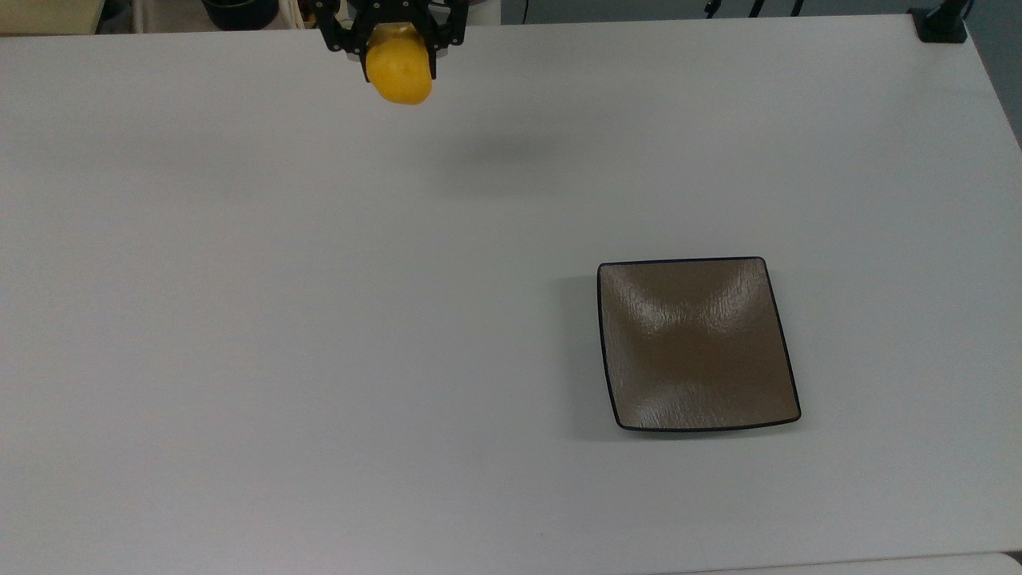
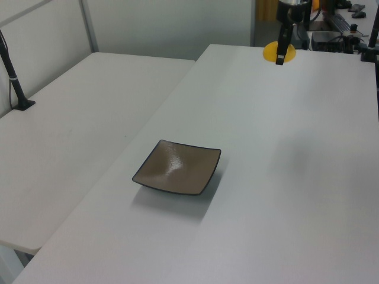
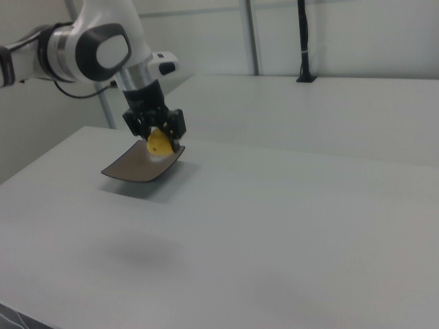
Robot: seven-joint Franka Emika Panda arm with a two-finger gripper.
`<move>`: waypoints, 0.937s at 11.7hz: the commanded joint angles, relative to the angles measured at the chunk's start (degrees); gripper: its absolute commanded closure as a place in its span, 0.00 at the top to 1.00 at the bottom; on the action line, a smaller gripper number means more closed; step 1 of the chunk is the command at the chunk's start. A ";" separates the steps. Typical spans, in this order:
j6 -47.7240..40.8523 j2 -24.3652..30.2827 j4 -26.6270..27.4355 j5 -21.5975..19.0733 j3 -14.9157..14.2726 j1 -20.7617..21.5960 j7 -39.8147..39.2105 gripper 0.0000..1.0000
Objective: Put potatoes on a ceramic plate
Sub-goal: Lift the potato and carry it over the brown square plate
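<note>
In the top view, at the upper left, the potato (image 1: 398,73) is held in the gripper (image 1: 393,40), whose black fingers are closed against its two sides with the lower end left hanging free. A soft shadow is cast on the table (image 1: 239,319) well below it, so the potato is judged to be carried high above the surface. Further right and lower in the top view, the plate (image 1: 696,343) is seen lying flat and empty, well apart from the load. The step in hand is judged to be the carry. It is best done level, with the grip kept firm. The potato should be brought over the plate's middle, lowered until contact is nearly made, and only then released, so that rolling off the glossy surface is avoided.
</note>
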State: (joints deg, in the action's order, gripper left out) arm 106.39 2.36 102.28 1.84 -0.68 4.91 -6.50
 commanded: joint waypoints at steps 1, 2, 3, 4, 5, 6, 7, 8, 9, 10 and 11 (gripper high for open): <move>-6.64 -6.66 -12.09 -2.89 0.85 2.12 1.65 0.28; -5.94 -7.28 -12.20 -2.90 1.03 3.17 3.84 0.28; -5.76 -8.33 -13.07 -2.81 1.46 3.96 6.30 0.28; -5.76 -10.69 -15.42 -2.72 2.16 5.10 8.15 0.28; -5.24 -12.97 -17.45 -2.55 2.61 6.42 11.04 0.28; -1.23 -15.08 -19.04 -2.54 2.70 8.00 14.03 0.28; 2.90 -16.85 -19.23 -2.28 2.70 9.49 17.02 0.28; 6.34 -18.52 -19.31 -2.02 2.70 11.25 19.22 0.28; 10.37 -19.93 -19.32 -1.58 2.70 12.57 20.73 0.29; 14.33 -21.51 -19.32 -1.49 2.70 13.63 22.05 0.29; 19.07 -23.17 -19.32 -1.40 2.70 14.68 22.84 0.29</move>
State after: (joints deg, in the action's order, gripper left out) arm 118.19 -17.01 84.85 -0.12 2.45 17.24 13.22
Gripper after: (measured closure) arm 0.374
